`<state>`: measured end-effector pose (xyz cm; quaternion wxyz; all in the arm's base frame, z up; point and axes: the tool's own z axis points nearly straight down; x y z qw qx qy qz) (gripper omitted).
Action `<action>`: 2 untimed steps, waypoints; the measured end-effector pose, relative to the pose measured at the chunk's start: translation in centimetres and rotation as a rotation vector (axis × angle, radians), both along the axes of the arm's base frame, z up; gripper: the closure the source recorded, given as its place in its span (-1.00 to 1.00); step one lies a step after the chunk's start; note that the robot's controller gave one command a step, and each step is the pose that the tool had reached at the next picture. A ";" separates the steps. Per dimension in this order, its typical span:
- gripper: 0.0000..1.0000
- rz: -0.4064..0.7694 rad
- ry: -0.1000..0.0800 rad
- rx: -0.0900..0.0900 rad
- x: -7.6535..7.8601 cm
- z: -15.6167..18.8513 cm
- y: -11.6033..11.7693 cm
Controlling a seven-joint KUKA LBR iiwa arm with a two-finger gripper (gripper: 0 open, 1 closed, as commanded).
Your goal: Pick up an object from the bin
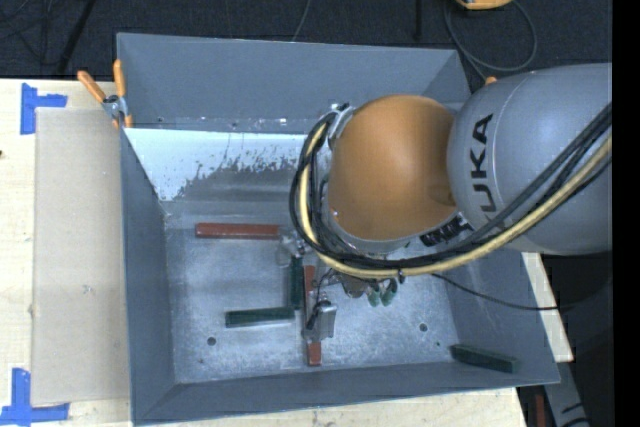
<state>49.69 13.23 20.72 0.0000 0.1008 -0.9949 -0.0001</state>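
Grey metal walls of the bin (145,265) sloped down to a speckled floor. Near the middle of the front edge the jaws stood over a thin red-brown flat stick (314,353), which pointed toward that edge. Whether they were released or clenched, I could not tell. A dark green stick (296,287) lay just beside it, a second dark green stick (258,319) lay crosswise toward the left edge, and a second red-brown stick (237,231) lay nearer the back edge.

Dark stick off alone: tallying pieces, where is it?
Camera view: the dark stick lies in the bin's lower right corner, right of the claw, apart from the other sticks.
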 end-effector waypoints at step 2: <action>-1.00 0.120 -0.002 0.001 3.0 -13.9 1.7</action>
